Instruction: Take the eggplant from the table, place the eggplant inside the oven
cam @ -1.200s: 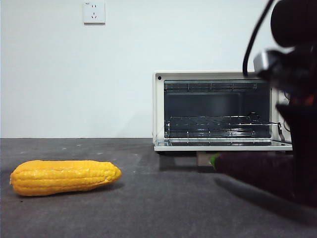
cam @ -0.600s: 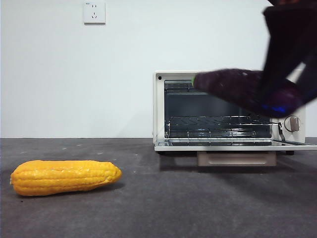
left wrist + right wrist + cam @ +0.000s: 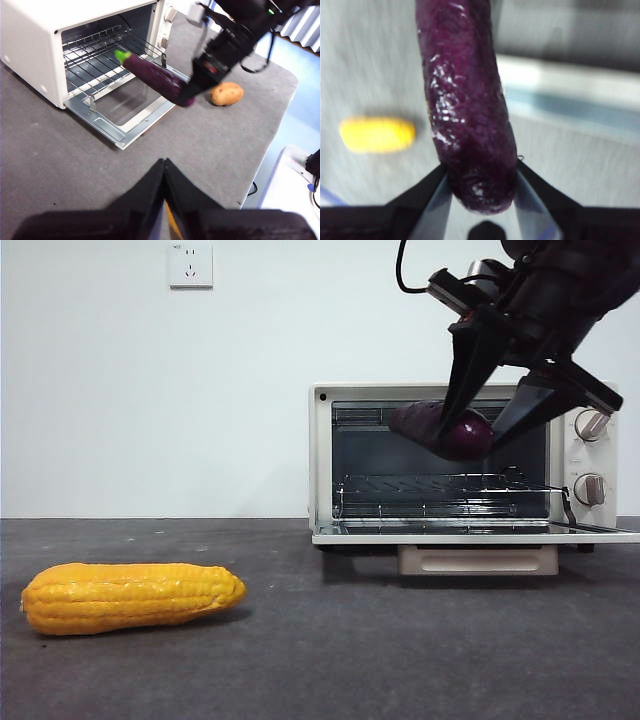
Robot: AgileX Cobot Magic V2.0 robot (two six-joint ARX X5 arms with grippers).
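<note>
Right gripper [image 3: 487, 425] pinching eggplant [image 3: 440, 428], now lifted off table [image 3: 300, 660] to open oven [image 3: 330, 455] mouth, stem at 9 o'clock; insertion next.

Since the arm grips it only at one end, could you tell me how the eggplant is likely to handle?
Probably stiff: the eggplant, held by the right gripper at its blunt end, juts out straight without drooping. Likely light, as that end grip carries it. Its glossy, rounded skin could slip or roll once released on the oven rack.

One eggplant [image 3: 440, 430], one corn cob [image 3: 130, 597], one potato [image 3: 226, 93], one oven [image 3: 322, 460].
</note>
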